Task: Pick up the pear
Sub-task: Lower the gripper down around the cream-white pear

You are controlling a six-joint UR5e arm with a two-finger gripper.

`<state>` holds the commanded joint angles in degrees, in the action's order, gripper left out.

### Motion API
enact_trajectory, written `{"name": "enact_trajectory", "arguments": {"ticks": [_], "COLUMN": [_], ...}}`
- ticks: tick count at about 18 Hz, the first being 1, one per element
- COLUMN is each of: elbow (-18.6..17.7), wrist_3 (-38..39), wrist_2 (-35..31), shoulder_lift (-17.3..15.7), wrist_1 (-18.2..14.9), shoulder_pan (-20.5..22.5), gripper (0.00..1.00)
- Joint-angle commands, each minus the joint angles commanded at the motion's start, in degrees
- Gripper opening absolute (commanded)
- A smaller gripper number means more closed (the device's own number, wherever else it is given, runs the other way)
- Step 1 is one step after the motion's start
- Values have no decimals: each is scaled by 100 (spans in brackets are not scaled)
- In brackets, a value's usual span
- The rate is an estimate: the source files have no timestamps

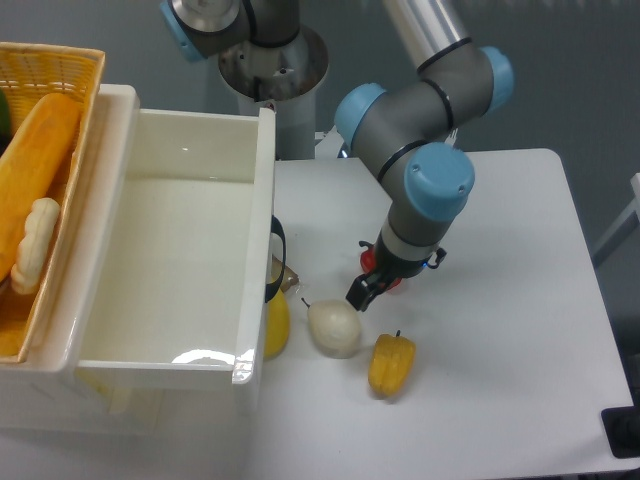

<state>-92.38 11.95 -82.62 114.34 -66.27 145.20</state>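
Cream-white pear (pixel 334 328) lies just beside the jaws' tip (pixel 361 294).

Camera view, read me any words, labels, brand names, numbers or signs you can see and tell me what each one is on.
None: no readable text shows anywhere in this view.
The arm's blue joint caps carry no legible marking.
The white bin, the wicker basket, the pear, the yellow pepper and the table are all plain, without labels.
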Motion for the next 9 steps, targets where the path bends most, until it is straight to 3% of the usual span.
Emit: {"name": "enact_trajectory", "arguments": {"ticks": [9], "elbow": [158], "wrist_3": [352], "wrist_2": [-9], "shoulder_lift": [360], "wrist_1": [26], "shoulder_pan": [-273], "gripper": [100]}}
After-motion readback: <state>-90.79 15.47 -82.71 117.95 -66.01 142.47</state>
